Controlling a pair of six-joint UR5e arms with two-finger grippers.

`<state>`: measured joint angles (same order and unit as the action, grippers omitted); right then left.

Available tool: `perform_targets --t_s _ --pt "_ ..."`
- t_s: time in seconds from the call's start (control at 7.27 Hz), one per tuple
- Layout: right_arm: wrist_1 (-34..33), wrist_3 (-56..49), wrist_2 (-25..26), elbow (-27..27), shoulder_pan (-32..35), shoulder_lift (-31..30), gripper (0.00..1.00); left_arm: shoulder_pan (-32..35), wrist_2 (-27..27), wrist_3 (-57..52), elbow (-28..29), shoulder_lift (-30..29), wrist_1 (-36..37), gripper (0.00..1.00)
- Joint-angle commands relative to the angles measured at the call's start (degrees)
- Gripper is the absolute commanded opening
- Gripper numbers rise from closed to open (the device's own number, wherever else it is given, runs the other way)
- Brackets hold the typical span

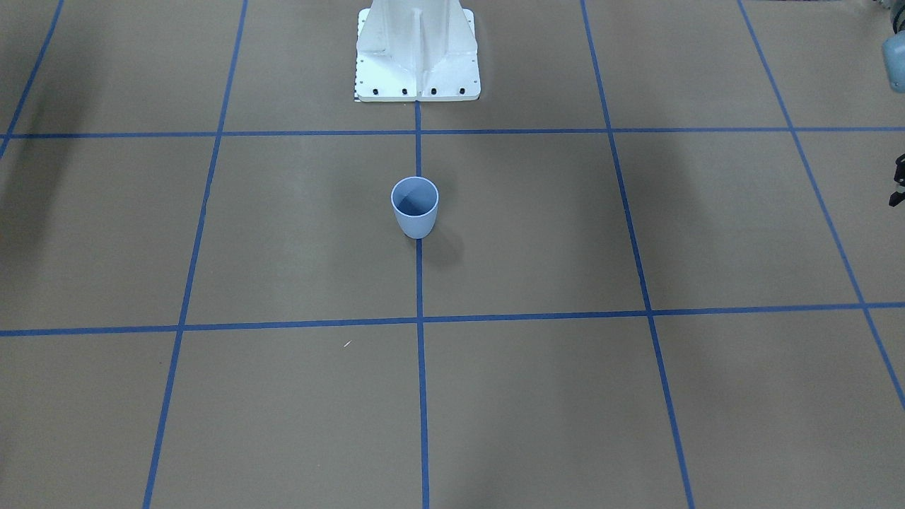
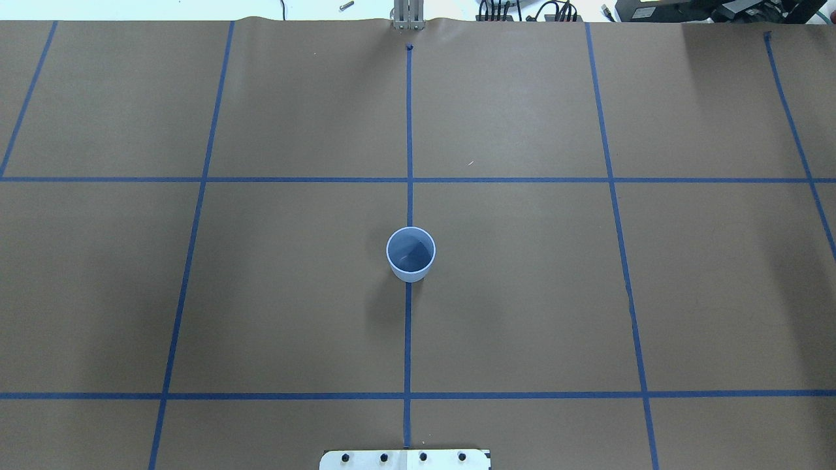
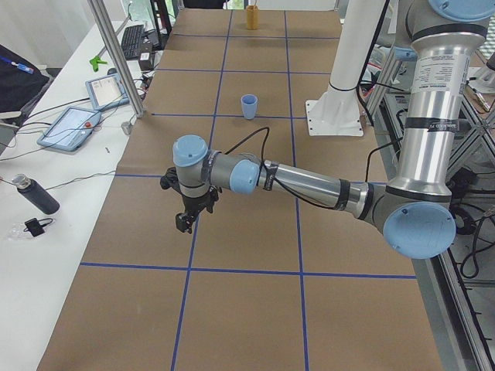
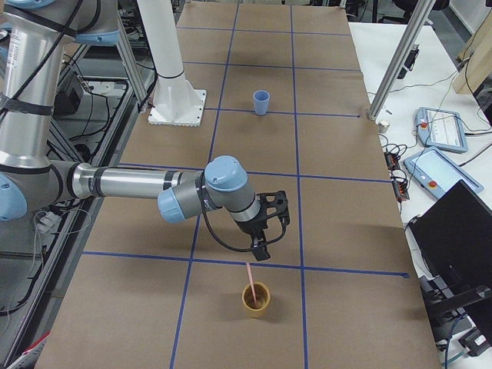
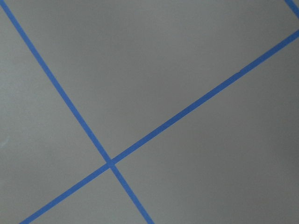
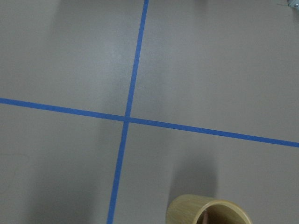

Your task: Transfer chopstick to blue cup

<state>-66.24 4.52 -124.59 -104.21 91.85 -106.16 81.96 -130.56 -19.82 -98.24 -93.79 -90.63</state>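
Note:
The pale blue cup (image 1: 415, 207) stands upright and empty on the centre tape line, in front of the robot's base; it also shows in the overhead view (image 2: 411, 254). A pale pink chopstick (image 4: 249, 273) stands in a tan wooden cup (image 4: 256, 298) at the table's right end. My right gripper (image 4: 263, 250) hangs just above and behind that cup, apart from the stick; I cannot tell whether it is open. My left gripper (image 3: 184, 222) hovers over the table's left end, far from both cups; I cannot tell its state.
The white robot pedestal (image 1: 417, 49) stands behind the blue cup. Blue tape lines grid the brown paper. Tablets, a bottle and cables lie on the white side bench (image 3: 46, 154). The tan cup's rim (image 6: 209, 212) shows at the bottom of the right wrist view.

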Motion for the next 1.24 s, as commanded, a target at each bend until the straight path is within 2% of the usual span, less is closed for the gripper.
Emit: perform_targets --t_s 0.0,0.28,0.41,0.55,0.96,1.1 --pt "-0.1 -3.0 2.0 1.7 -1.1 -0.7 0.94 6.1 0.0 -0.2 3.6 2.1 -0.1 0.98" --pt "-0.2 -3.0 1.5 2.1 -2.4 -2.4 0.78 8.4 -0.2 -0.2 3.4 3.0 -0.1 0.98" --pt "-0.1 -3.2 1.6 2.1 -2.5 -3.2 0.57 8.3 -0.2 -0.1 3.4 2.9 -0.1 0.98" --pt "-0.1 -4.7 2.1 2.1 -2.6 -4.1 0.47 8.3 -0.2 -0.2 3.3 2.9 -0.1 0.98" --pt "-0.1 -6.5 2.2 1.8 -2.5 -4.7 0.31 8.3 -0.2 -0.1 3.4 2.9 -0.1 0.98" --pt "-0.1 -6.5 2.2 2.0 -2.6 -4.2 0.31 8.3 -0.2 -0.1 3.4 2.9 -0.2 0.98"
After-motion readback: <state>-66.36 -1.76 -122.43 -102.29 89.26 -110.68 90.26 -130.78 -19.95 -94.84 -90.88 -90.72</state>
